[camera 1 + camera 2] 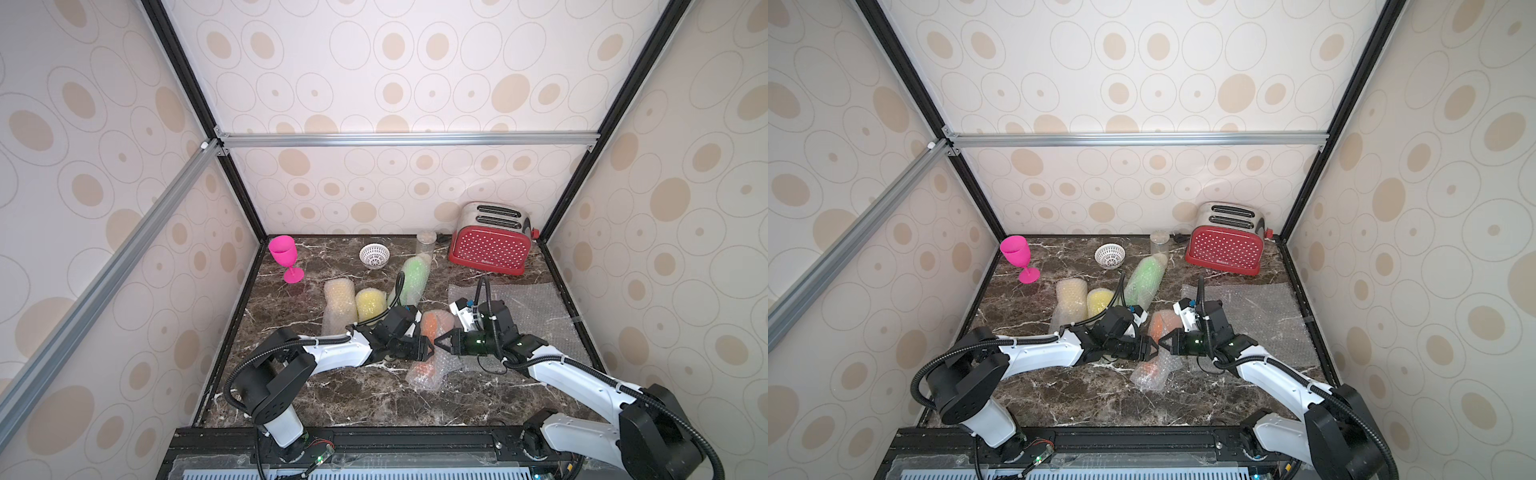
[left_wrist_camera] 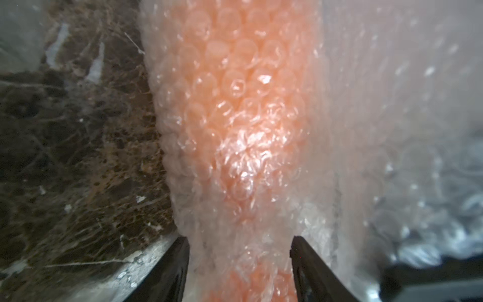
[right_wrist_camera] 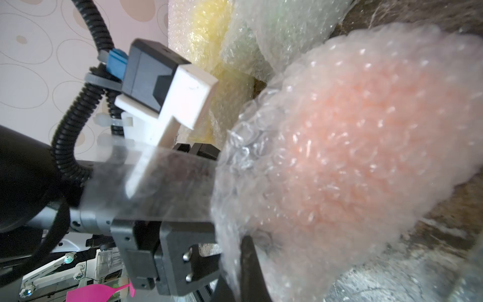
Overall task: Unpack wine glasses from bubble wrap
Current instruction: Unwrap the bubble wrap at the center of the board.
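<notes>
Arms stretch low over the bench point(image 1: 353, 399) from its near edge, forearms almost level and wrists turned inward, so the two sets of fingers face each other in front of the red toaster point(image 1: 490, 245), nearer the robot and a little to its left. Between them lies the orange goblet point(image 1: 431, 323) inside its bubble wrap roll point(image 1: 422, 376), its length running from the toaster's side of the bench toward the robot.

The left gripper point(image 1: 428, 351) straddles the roll. In the left wrist view its fingers point(image 2: 177, 266) stand apart, one on each side of the roll's narrow part and right against the wrap. Whether they press it cannot be told.

The right gripper point(image 1: 439, 343) is closed, its fingers point(image 3: 248, 261) sunk in the bunched edge of the wrap. Whether a fold is pinched is unclear.

A flat sheet point(image 1: 528, 307) of bubble wrap lies just in front of the toaster, under the right arm. Left of the toaster lie the green roll point(image 1: 411, 276), yellow roll point(image 1: 370, 303) and amber roll point(image 1: 338, 303). Farthest left stands the pink goblet point(image 1: 284, 257), upright and unwrapped.
</notes>
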